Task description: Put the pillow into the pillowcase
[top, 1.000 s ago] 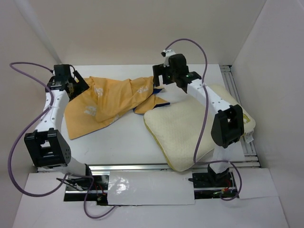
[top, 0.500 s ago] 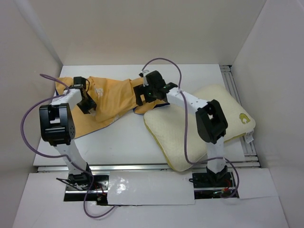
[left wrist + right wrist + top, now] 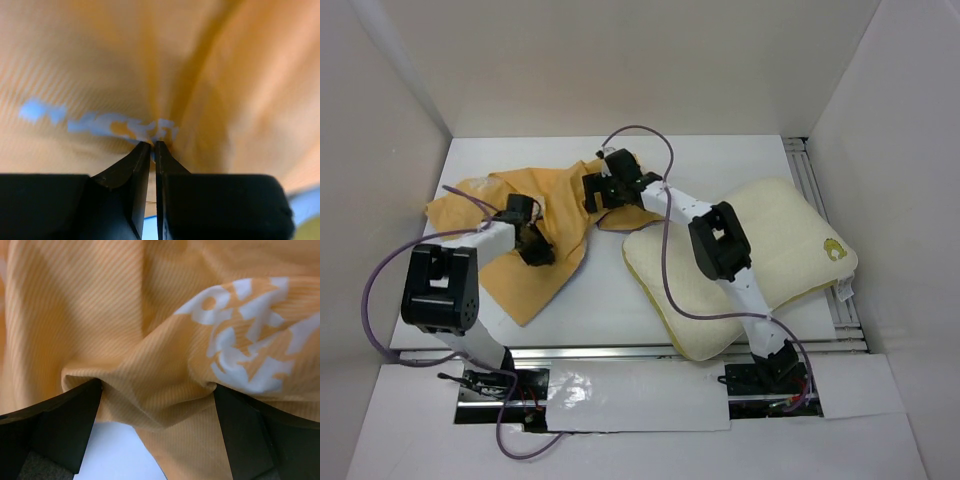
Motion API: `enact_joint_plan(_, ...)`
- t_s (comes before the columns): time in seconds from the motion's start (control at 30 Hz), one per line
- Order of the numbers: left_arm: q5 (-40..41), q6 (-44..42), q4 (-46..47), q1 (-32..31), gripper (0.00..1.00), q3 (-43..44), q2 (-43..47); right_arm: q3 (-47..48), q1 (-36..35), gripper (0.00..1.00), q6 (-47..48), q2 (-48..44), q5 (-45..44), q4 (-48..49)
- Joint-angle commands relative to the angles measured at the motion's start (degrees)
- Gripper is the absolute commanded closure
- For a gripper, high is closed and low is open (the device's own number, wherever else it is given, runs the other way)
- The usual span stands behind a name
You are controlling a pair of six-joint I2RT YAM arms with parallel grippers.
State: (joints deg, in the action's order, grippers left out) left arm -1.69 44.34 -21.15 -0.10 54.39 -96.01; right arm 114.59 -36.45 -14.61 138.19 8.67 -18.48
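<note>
Pinching pillowcase [image 3: 555, 192], left jaws closed; right jaws spread astride fold; pillow [image 3: 800, 262] lies outside, beside.

The right hand [image 3: 157, 390] has its two black fingers [image 3: 65, 430] spread wide, one at each lower corner of the view. The mustard-orange pillowcase [image 3: 125, 315] fills nearly everything beyond them. A raised fold of it bunches in the gap and touches both fingertips. White lettering [image 3: 250, 335] runs across the cloth above the right finger. A small patch of white tabletop [image 3: 120, 452] shows beneath the fold.
</note>
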Motion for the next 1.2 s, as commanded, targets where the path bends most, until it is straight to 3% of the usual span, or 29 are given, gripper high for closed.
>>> enact_joint_plan(0.0,-5.67,4.43,-2.5,-8.84,0.77,-5.51,5.1,8.43,0.15,0.0,-2.87,5.85,-0.67,6.78)
enact_joint_plan(0.13,-7.71,9.27,-2.5,-24.74,0.83,-8.42,10.39,14.43,1.55,0.0,-2.18,10.6,0.81,12.23)
enact_joint_plan(0.17,-6.75,9.97,-3.11,-31.13,0.81,-7.9,11.1,15.31,2.16,0.0,-2.18,11.13,2.57,13.81)
enact_joint_plan(0.23,-3.51,9.46,-6.17,-36.44,0.78,-3.52,13.11,15.84,4.61,0.0,-2.18,10.53,9.94,14.52)
enact_joint_plan(0.27,-1.23,9.45,-8.1,-40.38,0.72,-1.41,13.91,15.84,5.33,0.0,-2.18,8.78,12.05,15.31)
enact_joint_plan(0.3,1.32,9.45,-10.04,-41.99,0.53,2.87,14.96,15.84,5.94,0.0,-2.18,7.54,15.21,15.32)
enact_joint_plan(0.37,7.74,8.49,-13.91,-44.62,0.29,6.33,17.76,13.75,7.61,0.0,-0.6,2.64,15.77,14.09)
enact_joint_plan(0.4,9.5,7.7,-14.7,-44.64,0.08,8.78,18.65,12.43,7.62,0.0,0.89,0.52,15.77,12.87)
enact_joint_plan(0.43,12.56,6.74,-14.71,-44.64,0.0,9.67,19.45,10.85,8.23,0.0,1.51,-1.67,15.77,11.99)
enact_joint_plan(0.53,18.81,6.73,-18.48,-42.01,0.0,13.53,20.59,2.86,8.85,0.0,4.58,-11.16,13.15,7.16)
enact_joint_plan(0.73,23.05,5.6,-21.57,-30.85,0.0,17.84,18.23,-20.5,8.15,0.0,9.78,-32.43,3.39,0.64)
enact_joint_plan(0.83,24.63,1.74,-19.73,-26.89,0.0,23.71,10.18,-38.58,5.78,0.0,9.78,-44.12,-0.3,4.41)
enact_joint_plan(0.93,27.86,0.23,-19.89,-24.51,0.0,32.57,2.52,-47.92,4.55,0.0,8.38,-53.62,-0.32,6.26)
enact_joint_plan(1.07,29.55,-2.68,-22.35,-20.74,0.0,45.78,-14.68,-51.92,1.65,0.0,7.76,-61.97,-2.42,4.78)
enact_joint_plan(1.17,30.17,-1.71,-25.96,-19.07,0.0,54.58,-21.84,-52.62,-4.14,0.0,7.23,-62.78,-4.8,-2.07)
